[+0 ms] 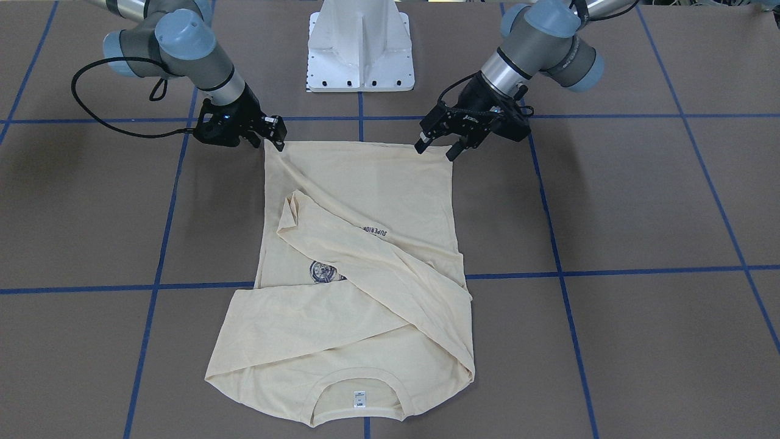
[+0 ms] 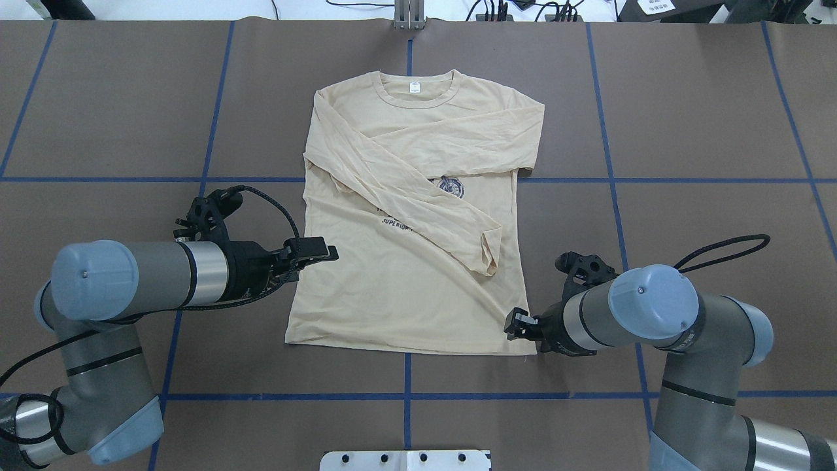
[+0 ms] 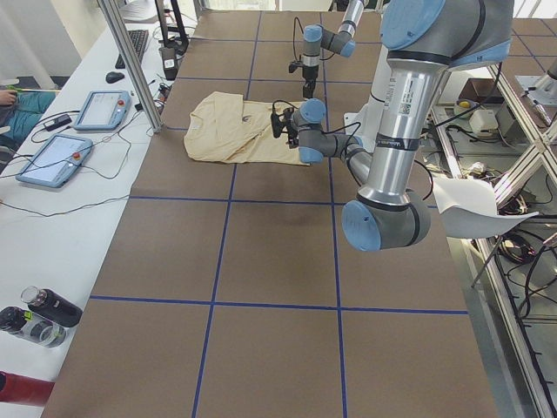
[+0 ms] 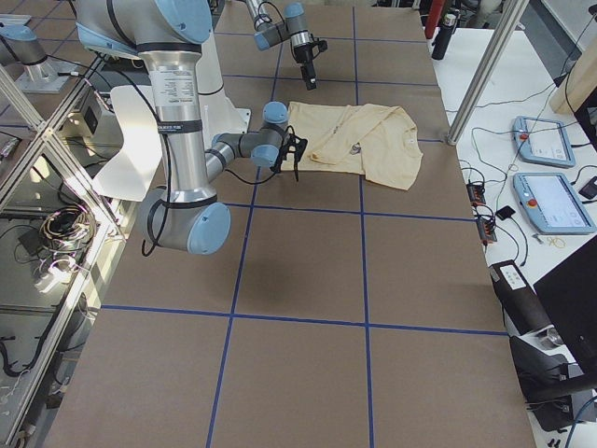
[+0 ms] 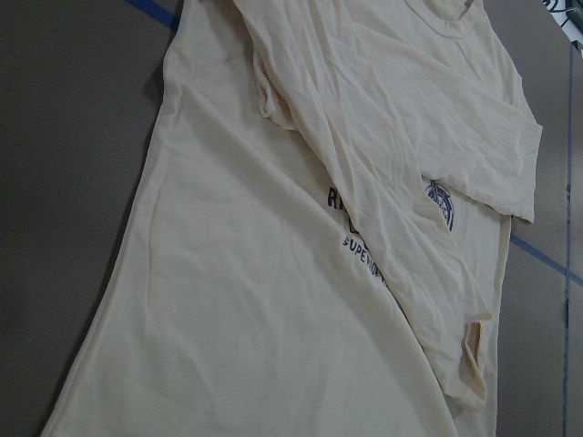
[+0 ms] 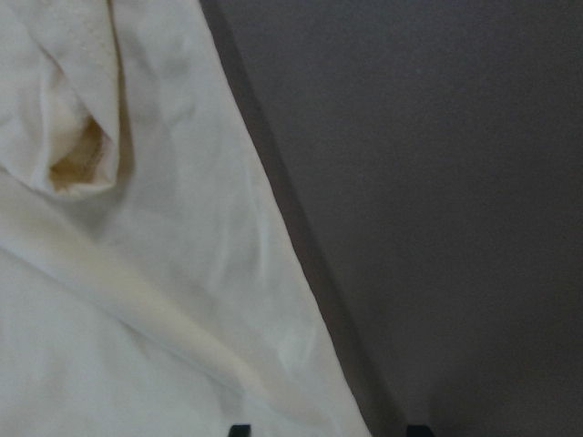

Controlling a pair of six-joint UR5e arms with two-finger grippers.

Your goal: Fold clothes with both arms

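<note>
The cream T-shirt (image 2: 405,288) lies flat mid-table (image 2: 686,131), collar toward the far edge and sleeves crossed over the chest. The left gripper (image 1: 436,150) and right gripper (image 1: 277,135) are by the hem's two ends, jaws parted, gripping nothing.

One camera looks down from behind the robot (image 1: 359,55), another faces it; two distant ones sight along the desk (image 3: 261,252); both wrist cameras sit close above the shared T-shirt (image 5: 273,273).
</note>
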